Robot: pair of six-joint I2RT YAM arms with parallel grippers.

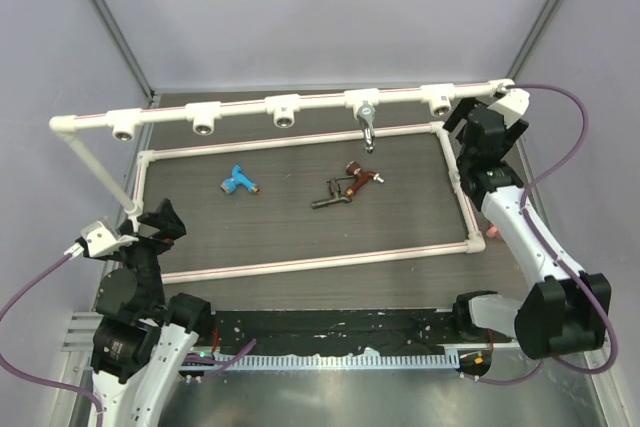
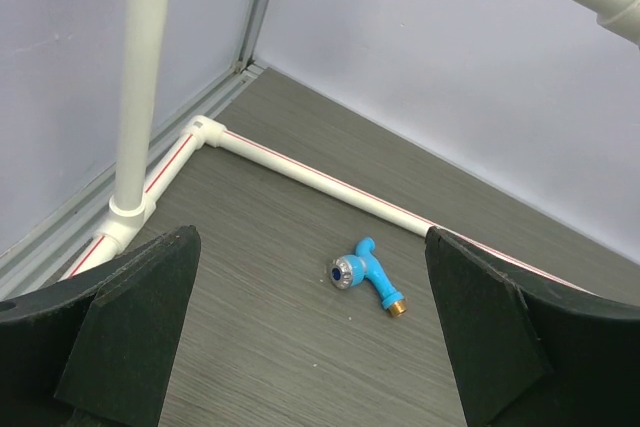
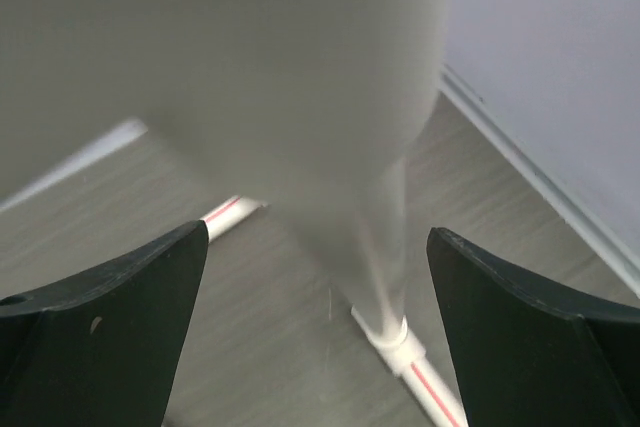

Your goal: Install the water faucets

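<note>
A chrome faucet [image 1: 368, 130] hangs from a socket on the raised white pipe rail [image 1: 240, 109]. A blue faucet [image 1: 238, 182] lies on the table's left part; it also shows in the left wrist view [image 2: 366, 274]. A red-brown faucet [image 1: 361, 173] and a dark blackish faucet [image 1: 334, 194] lie together at the middle. My left gripper [image 1: 158, 222] is open and empty near the frame's left front corner, well short of the blue faucet. My right gripper [image 1: 478, 122] is open and empty, close under the rail's right end, which fills the right wrist view [image 3: 250, 77] as a blur.
A rectangular white pipe frame [image 1: 320, 261] lies flat on the table around the loose faucets. Several empty tee sockets [image 1: 204, 125] face forward along the rail. An upright pipe post [image 2: 142, 77] stands at the left. A black strip [image 1: 330, 327] runs along the near edge.
</note>
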